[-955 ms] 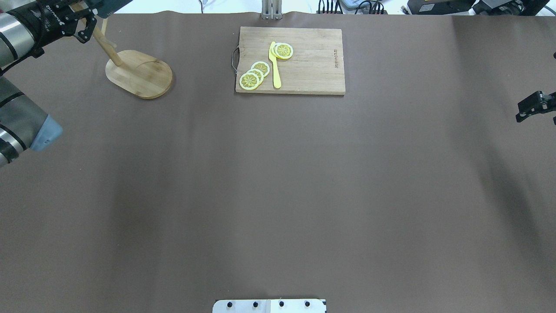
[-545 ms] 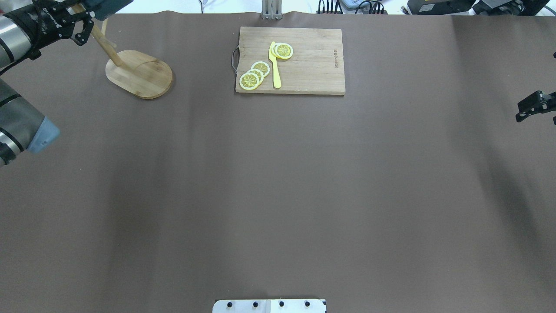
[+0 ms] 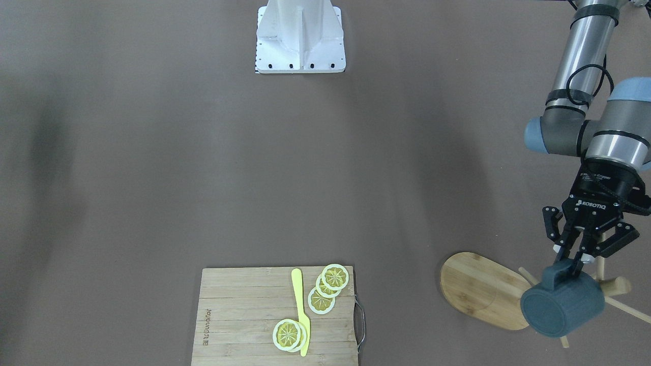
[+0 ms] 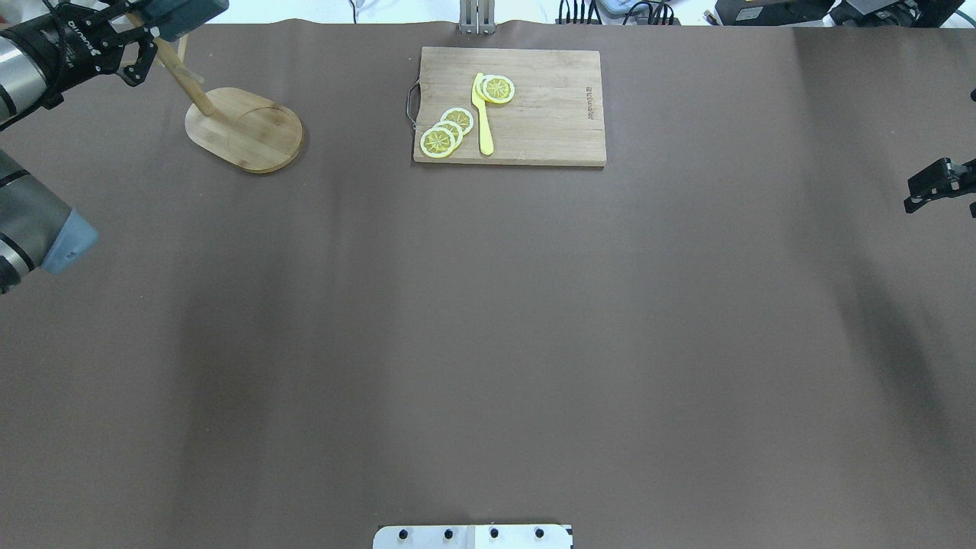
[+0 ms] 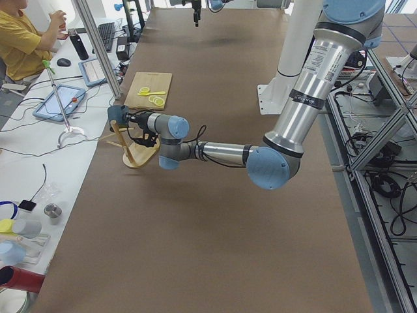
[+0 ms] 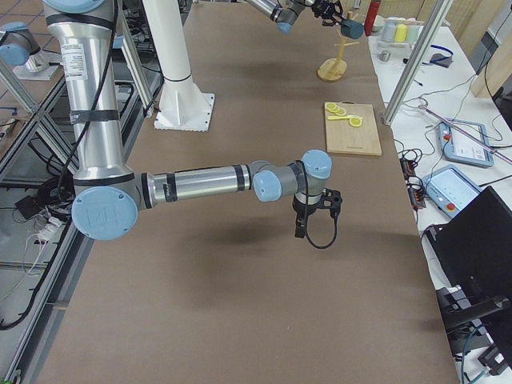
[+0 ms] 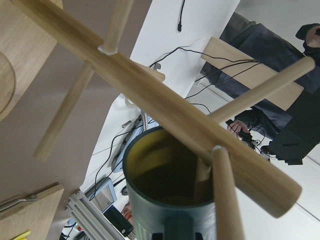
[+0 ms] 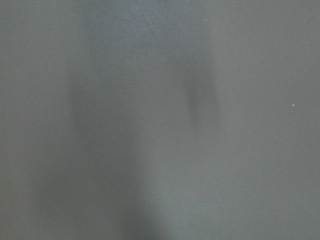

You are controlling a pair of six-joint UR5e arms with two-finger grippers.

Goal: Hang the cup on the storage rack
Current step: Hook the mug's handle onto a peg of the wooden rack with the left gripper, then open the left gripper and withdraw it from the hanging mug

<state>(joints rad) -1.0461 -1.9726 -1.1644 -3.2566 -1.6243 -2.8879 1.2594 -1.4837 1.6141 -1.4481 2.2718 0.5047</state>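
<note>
Holding the cup (image 3: 562, 305) by its handle in the left pincer (image 3: 573, 267), mouth toward the storage rack (image 3: 478, 290) post, a peg (image 7: 225, 200) just beside the handle.

Light: bright, flat, diffuse, from overhead, on matte brown surface (image 4: 488, 343). Shadows: broad, soft-edged dark bands across surface in both top views; thin dark rim beside cutting board (image 4: 509, 106). Fixed views: sharp. Left wrist view: storage rack (image 7: 150, 100) pegs close and soft, white background overexposed, cup (image 7: 155, 185) interior dim. Right wrist view: blurred, featureless grey, faint smudged shadows.
</note>
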